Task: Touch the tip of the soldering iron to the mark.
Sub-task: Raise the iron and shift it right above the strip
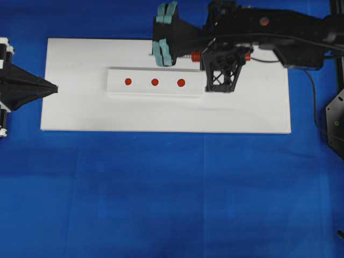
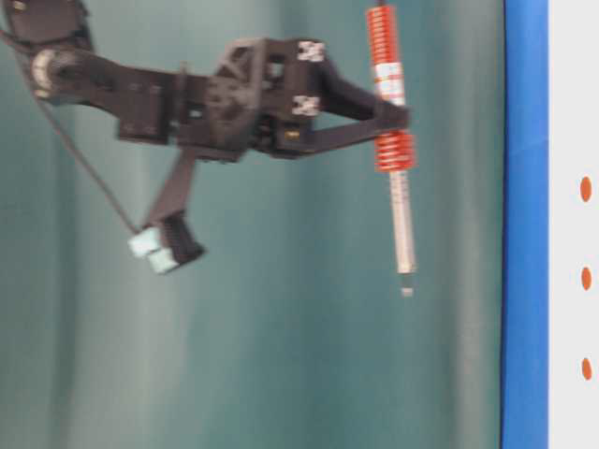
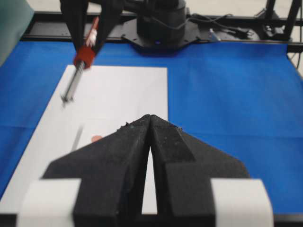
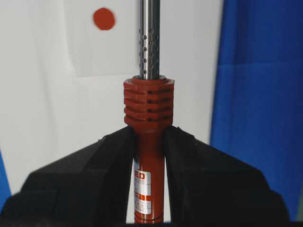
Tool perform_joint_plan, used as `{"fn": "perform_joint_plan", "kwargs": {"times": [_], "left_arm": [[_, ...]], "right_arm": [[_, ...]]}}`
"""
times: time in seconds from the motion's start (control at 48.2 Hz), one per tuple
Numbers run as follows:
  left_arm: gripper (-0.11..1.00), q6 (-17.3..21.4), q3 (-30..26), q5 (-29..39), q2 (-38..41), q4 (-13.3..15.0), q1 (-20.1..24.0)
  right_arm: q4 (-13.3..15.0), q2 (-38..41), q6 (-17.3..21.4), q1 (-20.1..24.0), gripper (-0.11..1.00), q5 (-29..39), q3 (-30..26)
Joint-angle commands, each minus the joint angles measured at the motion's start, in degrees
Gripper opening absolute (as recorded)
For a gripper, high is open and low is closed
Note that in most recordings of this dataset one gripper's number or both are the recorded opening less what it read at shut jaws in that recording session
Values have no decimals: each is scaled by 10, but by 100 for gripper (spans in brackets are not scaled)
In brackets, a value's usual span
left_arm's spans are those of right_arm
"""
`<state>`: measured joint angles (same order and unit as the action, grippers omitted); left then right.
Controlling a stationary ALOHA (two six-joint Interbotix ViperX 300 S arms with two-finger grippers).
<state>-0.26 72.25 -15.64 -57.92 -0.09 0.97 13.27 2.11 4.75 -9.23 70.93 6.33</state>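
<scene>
1. Two black fingers of the right gripper [image 4: 149, 156] are pressed on the orange-red handle of the soldering iron [image 4: 149, 118], one on each side, just under the ribbed collar.
2. From this grip the silver shaft with its small holes goes straight away from the wrist, over the white board [image 4: 42, 118].
3. One red mark [image 4: 103, 19] lies on a small white strip a little to the left of the shaft; in this view I cannot tell if the tip is near it.
4. From table level, the iron hangs in the air, well apart from the board, and its tip [image 2: 406, 292] touches nothing.
5. From overhead, the white strip [image 1: 156, 82] lies in the middle of the board and carries three red marks in a row; the right gripper [image 1: 220, 56] is above the strip's right end.
6. On the far left side, the left gripper [image 1: 54, 87] rests at the left edge of the board, its two black fingers together with only a thin line between them, holding nothing.
7. Around the board, the blue cloth [image 1: 161, 188] covers the table.
</scene>
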Motion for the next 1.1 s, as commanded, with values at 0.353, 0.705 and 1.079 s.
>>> {"fn": "perform_joint_plan", "kwargs": {"times": [0.353,0.705,1.079], "left_arm": [[0,-1,-7,0,-1,0,0],[0,0,-6,7,-1,0,0],[0,2,-4,12,-1,-1,1]], "right_arm": [[13,-26,-2,2,6,19,-25],[14,-95,-7,-3,6,3,71],[14,-182,-7,-6,6,-3,169]]}}
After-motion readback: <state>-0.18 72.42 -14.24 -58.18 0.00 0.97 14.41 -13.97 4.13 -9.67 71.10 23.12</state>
